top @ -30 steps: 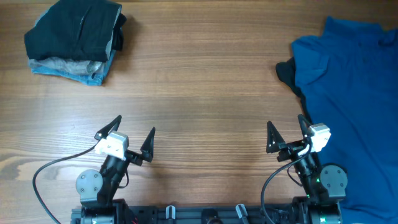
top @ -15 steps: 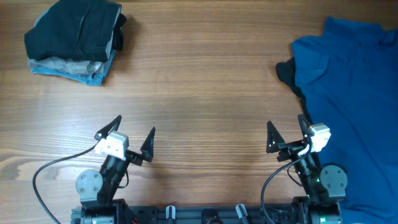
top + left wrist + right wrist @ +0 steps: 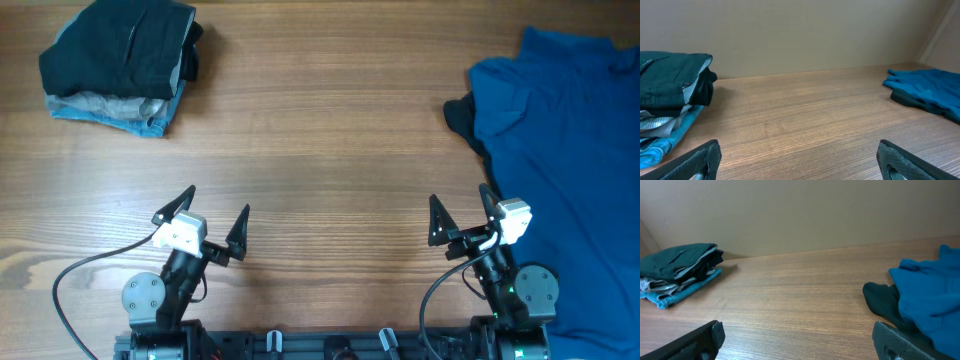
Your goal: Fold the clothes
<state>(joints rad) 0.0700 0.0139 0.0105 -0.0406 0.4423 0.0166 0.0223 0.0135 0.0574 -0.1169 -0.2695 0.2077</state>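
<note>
- Two grippers sit at the near edge of the wooden table [image 3: 320, 130], on the side opposite the folded stack [image 3: 120, 65], which lies in the far left corner.
- Left gripper [image 3: 217, 205]: it is on the stack's side of the table, directly nearer the robot than the stack and well apart from it. Its jaws are spread wide with nothing between them. In the left wrist view only bare wood lies between its dark fingers [image 3: 700, 160].
- Right gripper [image 3: 458, 200]: it is far across the table from the stack. Its jaws are also spread fully and hold nothing. In the right wrist view its fingers [image 3: 895, 340] frame bare tabletop.
- Royal-blue polo shirt [image 3: 570, 150]: it lies unfolded and rumpled at the end of the table opposite the stack, spreading from the far edge down to the near edge and out of the overhead picture.
- From overhead, the right gripper's outer finger meets the shirt's inner edge. Whether it touches the cloth cannot be told.
- Black garment [image 3: 460, 118]: a corner of it pokes out from under the shirt's edge on the side facing the stack.
- The stack itself has a dark charcoal-green piece on top, with pale grey and light blue layers beneath.
- A black cable [image 3: 75, 275] loops beside the left arm's base, on the near side of the table from the stack.
</note>
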